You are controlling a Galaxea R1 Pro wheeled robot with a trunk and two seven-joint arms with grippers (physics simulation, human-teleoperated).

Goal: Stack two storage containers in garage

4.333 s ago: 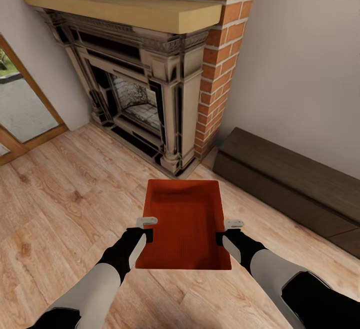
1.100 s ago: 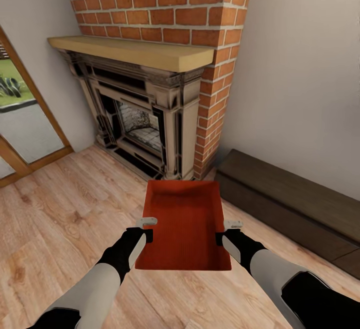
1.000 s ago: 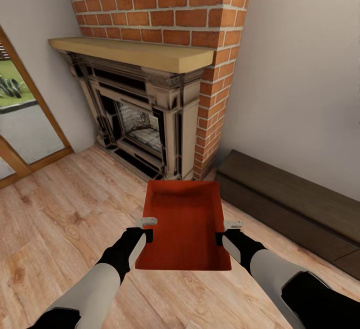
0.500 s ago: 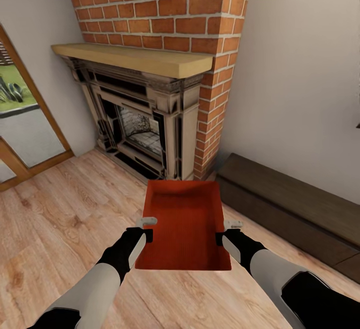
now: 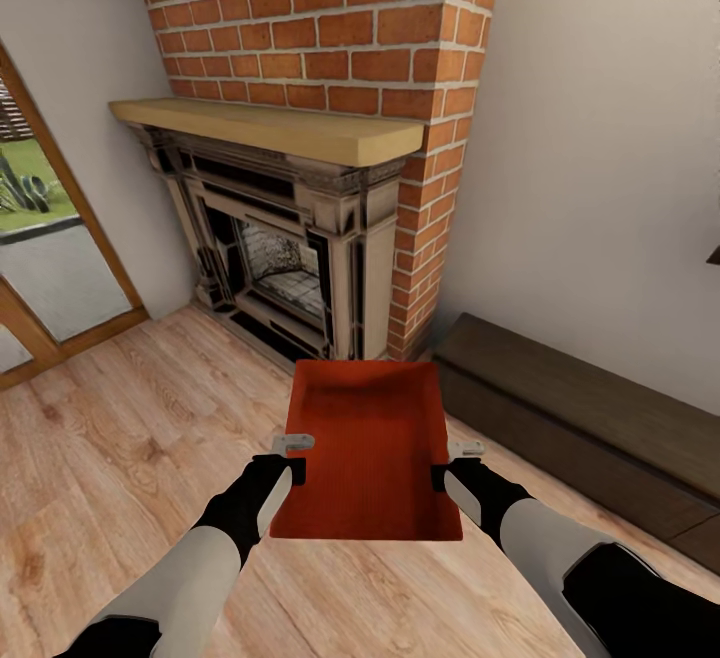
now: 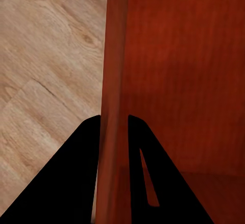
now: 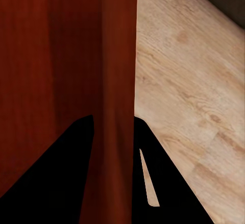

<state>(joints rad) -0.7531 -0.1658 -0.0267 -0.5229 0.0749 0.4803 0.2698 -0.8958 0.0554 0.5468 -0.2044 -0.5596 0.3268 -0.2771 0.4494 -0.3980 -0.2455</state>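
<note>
a: what is the left gripper (image 5: 291,458) doing?

b: it is pinched tight on the left wall of the storage container (image 5: 366,448). in the left wrist view one black finger (image 6: 76,178) is on the outside of the wall and one is on the inside, with the thin red wall squeezed between them.

a: and the right gripper (image 5: 450,462)?

b: same thing on the right wall. in the right wrist view the fingers (image 7: 61,168) sit on both sides of the wall, pressed against it.

a: where is the container?

b: it is held up between the two grippers, above the wood floor (image 5: 120,438). it is open on top. you can see right down to its red bottom.

a: what is near the container?

b: just past its far end is the fireplace (image 5: 290,248), dark and grey, with a pale wood shelf (image 5: 270,128) on top. above the shelf go red bricks (image 5: 340,18).

a: anything else?

b: to the right of the container, along the white wall (image 5: 600,158), is a long dark low bench (image 5: 580,418). far to the left of the container is a glass door with a wood frame (image 5: 60,268), and you can see grass outside.
</note>
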